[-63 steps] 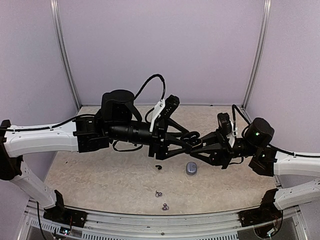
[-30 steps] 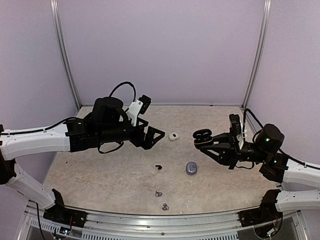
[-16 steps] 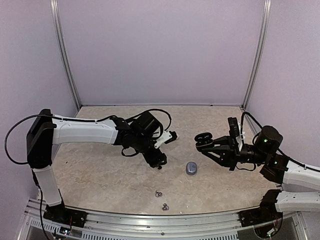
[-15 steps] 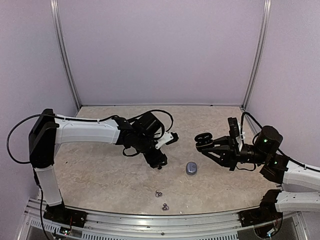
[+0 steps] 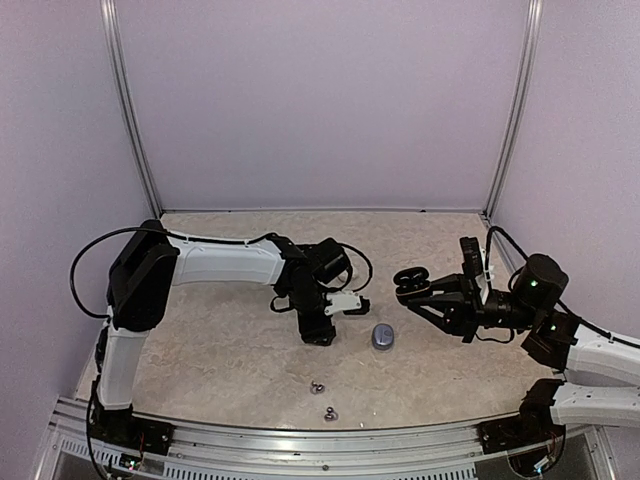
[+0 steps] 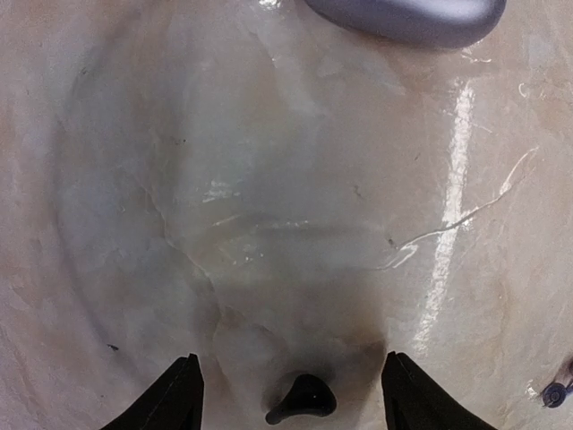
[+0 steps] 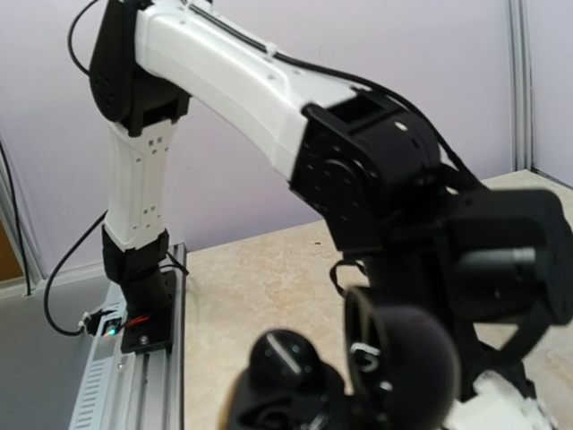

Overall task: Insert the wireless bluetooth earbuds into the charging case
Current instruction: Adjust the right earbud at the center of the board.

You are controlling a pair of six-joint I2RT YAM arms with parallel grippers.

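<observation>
The left claw (image 6: 293,360) points straight down at the desk (image 6: 269,179), a glossy beige surface veined like marble. Its two black wedge-shaped fingertips (image 6: 179,399) stand apart on either side of a black earbud (image 6: 303,398), a tiny shiny comma with a short stem that lies flat, touched by neither tip. Near it on the desk sits a smooth, rounded silver-grey case (image 5: 383,337), closed up like a pebble. Off to the right, lifted clear of the desk, the right claw (image 5: 418,290) is clamped on a black charging case (image 5: 407,277), matte and rounded, with its lid hinged open. Two small silvery earbuds (image 5: 317,387) lie loose near the front edge, apart from both cases
</observation>
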